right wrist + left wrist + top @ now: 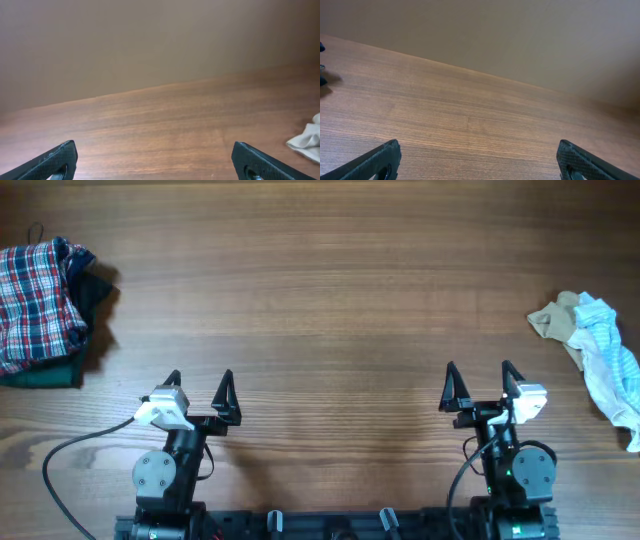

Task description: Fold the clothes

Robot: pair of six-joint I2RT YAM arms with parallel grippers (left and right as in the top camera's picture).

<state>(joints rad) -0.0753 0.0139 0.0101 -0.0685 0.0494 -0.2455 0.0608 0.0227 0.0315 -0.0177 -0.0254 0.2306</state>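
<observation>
Jaws spread wide and empty on both arms; striped garment [612,365] heaped at right edge, long axis running down-frame, nearer right arm [515,455].

The table [330,280] is wood or a wood-look veneer, mid-brown with fine straight grain. It is smooth, with a soft satin sheen. At its left edge a red-blue plaid garment [35,295] is thin woven cloth, matt and rumpled. It lies on a dark green garment [45,373] of denser, flatter matt cloth. At the table's right edge a tan garment [555,320] looks soft and crinkled. The pale blue-and-white striped garment [610,365] touching it is light, creased cloth.

The fingers [380,160] of the left gripper [199,376] are black and matt with a fine speckled texture. At the table's near edge, the white camera housing [165,408] is smooth plastic and the black cable [70,455] looks slightly glossy. The wall [520,35] behind the table is matt beige.
</observation>
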